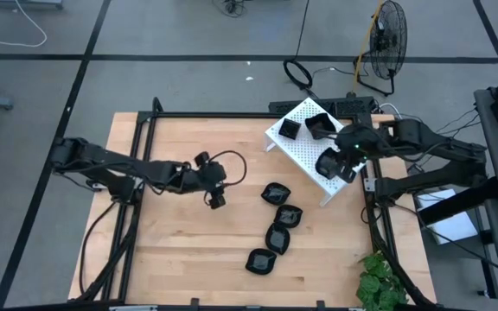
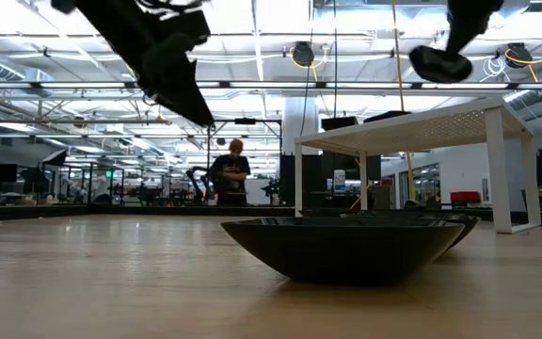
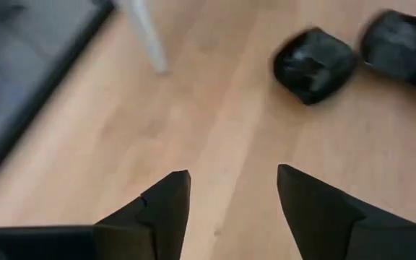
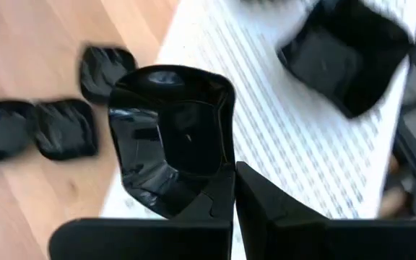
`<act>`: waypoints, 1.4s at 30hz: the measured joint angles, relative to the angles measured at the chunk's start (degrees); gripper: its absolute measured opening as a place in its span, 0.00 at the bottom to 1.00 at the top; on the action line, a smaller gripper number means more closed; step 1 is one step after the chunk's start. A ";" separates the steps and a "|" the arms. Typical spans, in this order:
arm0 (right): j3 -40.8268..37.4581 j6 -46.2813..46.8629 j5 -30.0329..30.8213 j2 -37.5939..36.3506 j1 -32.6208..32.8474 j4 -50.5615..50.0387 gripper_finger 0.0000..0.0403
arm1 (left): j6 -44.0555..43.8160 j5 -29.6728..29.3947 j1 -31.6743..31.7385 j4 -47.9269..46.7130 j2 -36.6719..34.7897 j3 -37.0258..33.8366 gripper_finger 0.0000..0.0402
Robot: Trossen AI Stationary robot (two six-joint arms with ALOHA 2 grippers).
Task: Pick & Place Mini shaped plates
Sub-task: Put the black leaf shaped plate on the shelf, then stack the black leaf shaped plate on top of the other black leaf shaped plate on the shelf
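Two mini plates (image 1: pixel 306 126) on rack (image 1: pixel 305 154)

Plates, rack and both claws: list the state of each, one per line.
Left claw: open, empty, over bare table.
Right claw: shut on a black plate, held above the white rack.
Two plates on the rack: resting on top.
Four plates on the table: lying in a rough line, untouched.
Fan: standing on the floor; spinning or not, cannot tell.

Four glossy black mini plates (image 1: pixel 276 233) lie on the table, two on the rack (image 1: pixel 294 142), one (image 4: pixel 172 137) held above it.
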 joint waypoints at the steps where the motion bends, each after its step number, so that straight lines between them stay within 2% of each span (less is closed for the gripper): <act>1: -0.14 0.27 0.02 0.16 -0.48 -1.09 0.00 | 0.68 2.15 0.88 1.25 0.24 -0.97 0.51; 4: -1.45 0.35 -0.14 0.51 -1.69 -2.29 0.00 | 0.76 5.66 3.21 4.96 0.38 -4.74 0.49; 9: -4.03 -0.49 -1.60 0.92 -3.08 -2.74 0.00 | -1.49 7.16 5.35 10.77 0.40 -8.78 0.46; 19: -7.51 -0.74 -1.51 2.22 -3.26 -0.90 0.02 | -1.57 7.23 5.52 14.60 0.31 -9.28 0.44; 32: -7.59 -3.37 -1.22 2.16 -3.24 2.59 0.28 | -1.10 7.26 5.54 21.24 0.55 -9.28 0.45; 38: -7.59 -7.86 -1.23 2.16 -3.21 8.79 0.35 | -0.37 16.23 7.04 35.13 5.43 -8.63 0.43; 42: -7.59 -11.17 -1.38 2.16 -3.19 13.45 0.37 | -0.98 17.62 8.36 36.14 12.41 -5.69 0.43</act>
